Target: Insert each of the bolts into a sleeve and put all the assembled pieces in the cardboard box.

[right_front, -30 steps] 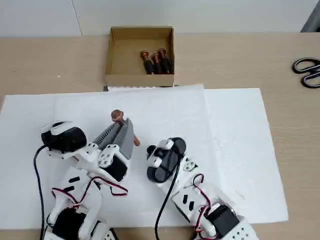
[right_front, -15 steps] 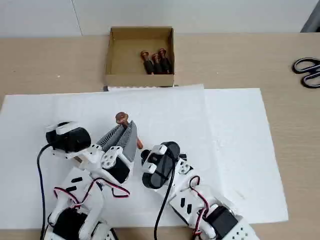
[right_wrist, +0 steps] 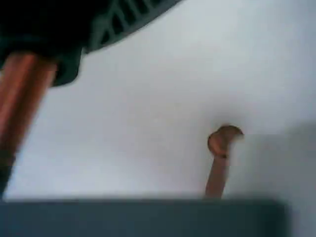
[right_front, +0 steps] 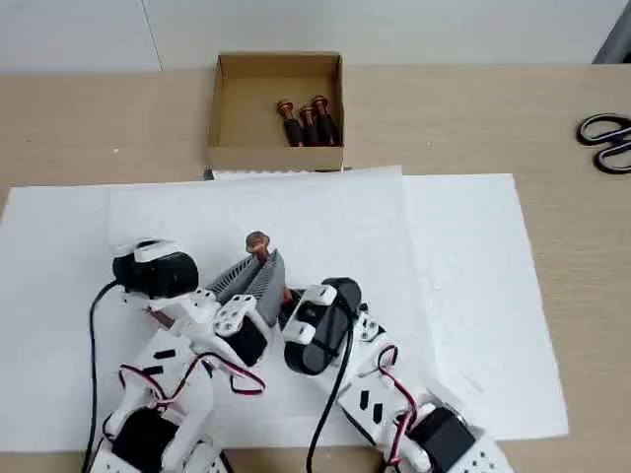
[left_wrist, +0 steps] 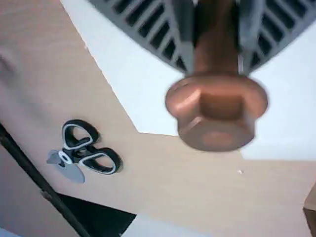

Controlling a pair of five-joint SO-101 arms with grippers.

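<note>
- Copper hex-head bolt (left_wrist: 216,106) is clamped in the left tool (right_front: 262,258), head poking past the tips, long axis aimed at the brown cardboard box (right_front: 276,158).
- Right arm (right_front: 320,325) sits just beside it.

The high camera is looking down over the whole desk (right_front: 99,118). The left wrist camera is peering past its close bolt (left_wrist: 216,111) toward the scissors (left_wrist: 84,153), also in the high view; the right is facing the white sheet (right_wrist: 173,89) closely

A robotics lab bench: bare wooden table (right_front: 99,118), white paper sheet (right_front: 463,276), scissors (right_front: 603,141), cardboard box (right_front: 276,158) and wired robot arms (right_front: 177,355).
</note>
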